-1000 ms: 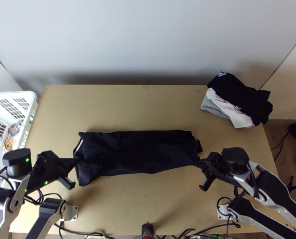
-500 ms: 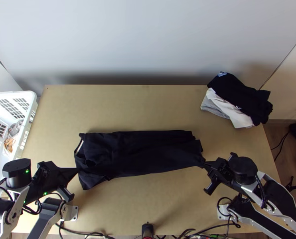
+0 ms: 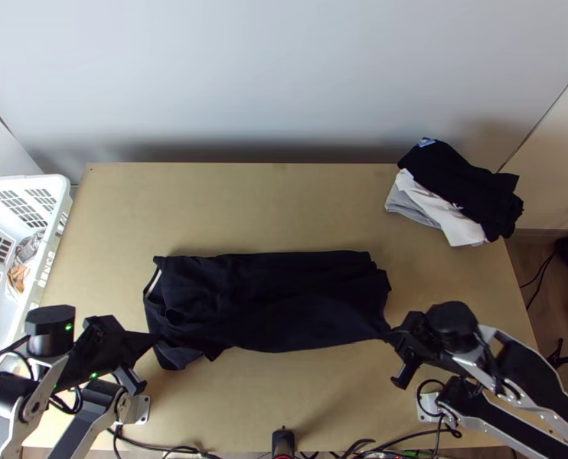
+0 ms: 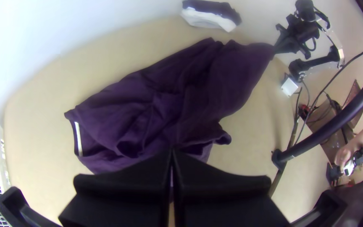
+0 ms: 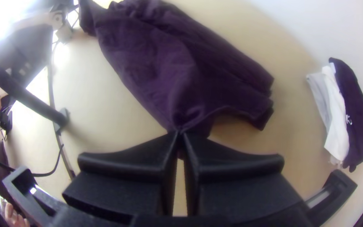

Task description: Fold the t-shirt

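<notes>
One light wooden worktop (image 3: 238, 203) carries everything, with the left arm (image 3: 50, 333) and the right arm (image 3: 533, 367) leaning in from its near corners. At its left edge stands a white basket (image 3: 57, 222), with some cloth inside.

The dark t-shirt (image 3: 284, 294) lies across the middle as a long band, apparently in folded layers. Its right half is fairly smooth; the left end is rumpled, with an uneven flap spilling toward the near edge. Judging by this, the step in hand is setting the first long fold and straightening the near side, so the folding is only partly done. The next move calls for both ends to be drawn level and laid flat before anything is folded over again; if one side pulls harder, the band will skew and the creases get trapped.

Smaller is the pile of clothes (image 3: 471, 195) at the far right, dark over white and grey.

The left pincer (image 4: 173, 150) is closed, tips together, seemingly on the shirt's near side by the rumpled end. The right pincer (image 5: 180, 132) is also pinched tight, on the near right corner, where creases gather at its tips.

Smallest is a pale strip (image 4: 78, 138) along the shirt's left end.
</notes>
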Motion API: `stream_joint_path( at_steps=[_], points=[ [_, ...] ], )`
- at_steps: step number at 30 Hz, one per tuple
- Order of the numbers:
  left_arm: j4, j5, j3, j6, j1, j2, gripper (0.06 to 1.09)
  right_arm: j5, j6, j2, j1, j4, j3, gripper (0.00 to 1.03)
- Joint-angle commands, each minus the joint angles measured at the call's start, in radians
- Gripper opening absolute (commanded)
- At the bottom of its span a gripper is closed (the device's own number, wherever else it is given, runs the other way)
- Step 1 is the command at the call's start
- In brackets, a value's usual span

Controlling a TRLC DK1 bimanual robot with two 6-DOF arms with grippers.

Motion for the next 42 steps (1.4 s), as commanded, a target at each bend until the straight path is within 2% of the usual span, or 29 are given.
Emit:
stream_joint_path(
  at_steps=[1,5,9,11,15,18,21,26,33,42],
  points=[
    [0.041,0.003,-0.038,0.028,-0.016,0.082,0.09,-0.079,0.002,0.134,0.010,0.023,-0.002,0.03],
    [0.122,0.004,-0.052,0.038,-0.020,0.183,0.09,-0.125,0.028,0.241,0.003,0.095,0.024,0.03],
    [0.228,0.009,-0.038,0.025,-0.020,0.296,0.09,-0.131,0.037,0.346,-0.021,0.150,0.073,0.03],
    [0.280,0.009,-0.021,0.016,-0.019,0.350,0.09,-0.133,0.039,0.396,-0.067,0.173,0.110,0.03],
    [0.352,0.021,0.005,0.013,0.029,0.459,0.09,-0.194,0.039,0.481,-0.204,0.187,0.181,0.03],
    [0.385,0.069,0.035,0.018,0.099,0.531,0.09,-0.219,0.028,0.522,-0.283,0.208,0.204,0.03],
    [0.397,0.106,0.071,0.024,0.171,0.602,0.09,-0.220,0.022,0.550,-0.322,0.239,0.208,0.03],
    [0.474,0.106,0.088,-0.008,0.247,0.691,0.09,-0.219,0.033,0.593,-0.354,0.279,0.205,0.03],
    [0.498,0.106,0.112,-0.007,0.340,0.772,0.09,-0.216,0.051,0.611,-0.371,0.325,0.196,0.03],
    [0.507,0.104,0.129,0.027,0.408,0.824,0.09,-0.159,0.068,0.628,-0.382,0.380,0.178,0.03]
  ],
)
